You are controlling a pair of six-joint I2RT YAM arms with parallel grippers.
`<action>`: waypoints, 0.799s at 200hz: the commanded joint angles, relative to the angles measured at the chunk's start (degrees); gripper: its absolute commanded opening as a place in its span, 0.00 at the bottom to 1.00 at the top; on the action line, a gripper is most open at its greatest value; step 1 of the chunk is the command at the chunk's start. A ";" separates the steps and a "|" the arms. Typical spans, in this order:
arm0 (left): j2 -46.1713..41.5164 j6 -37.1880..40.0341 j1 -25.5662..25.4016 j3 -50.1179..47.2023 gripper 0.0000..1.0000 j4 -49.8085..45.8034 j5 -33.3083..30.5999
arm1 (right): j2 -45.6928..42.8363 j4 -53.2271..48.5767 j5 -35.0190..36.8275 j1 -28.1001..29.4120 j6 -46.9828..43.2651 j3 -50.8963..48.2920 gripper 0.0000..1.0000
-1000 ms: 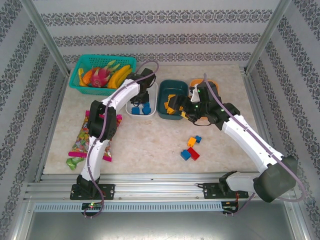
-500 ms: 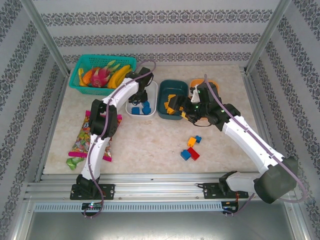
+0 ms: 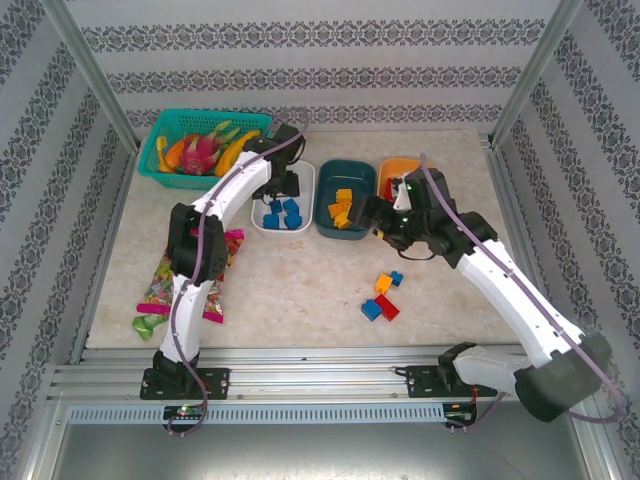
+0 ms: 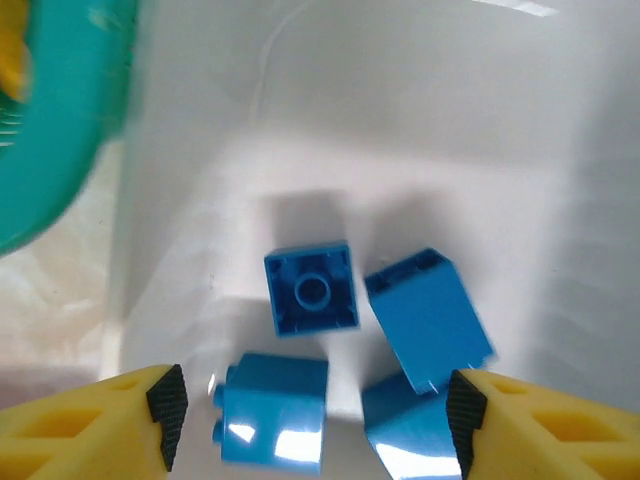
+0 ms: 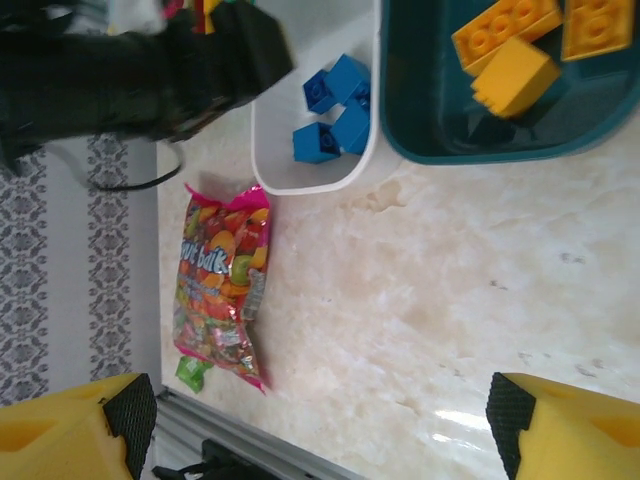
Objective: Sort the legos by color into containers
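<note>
My right arm (image 3: 480, 260) covers part of the orange dish (image 3: 398, 168), but I can see a red brick in it. My left arm (image 3: 215, 205) crosses the candy bag (image 3: 160, 285). In the left wrist view one of the blue bricks (image 4: 311, 290) is cut off at the lower edge.

My left pincer (image 4: 315, 425) is released, pads wide apart and gripping nothing. It hangs over the white dish (image 4: 400, 120), where four blue bricks lie just below and ahead of it. The green basket (image 4: 50, 130) is a blur off to its left.

My right pincer (image 5: 318, 420) is also released and empty, above bare counter (image 5: 450, 280). Ahead of it sits the teal dish (image 5: 425, 110) holding the yellow bricks (image 5: 515, 50), with the white dish just beside it to the left. From above, a few loose bricks (image 3: 383, 296), yellow, blue and red, lie on the counter behind this pincer, well apart from the dishes.

A moment ago my right pincer hung over the teal dish and hid part of those yellow bricks. It has since drawn back to the dish's right edge, and they lie in plain sight.
</note>
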 commanded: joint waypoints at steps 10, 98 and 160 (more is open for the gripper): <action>-11.60 0.06 -6.09 -5.81 0.76 2.68 4.45 | -5.42 -11.92 6.78 -2.18 -3.50 2.96 0.87; -12.69 -5.41 -28.89 -20.17 0.76 15.81 14.65 | -18.88 -37.31 11.73 -3.45 -1.09 0.03 0.83; -7.51 -6.40 -36.04 -18.47 0.77 11.87 14.01 | -22.97 -40.89 10.06 -3.38 -0.83 -0.94 0.82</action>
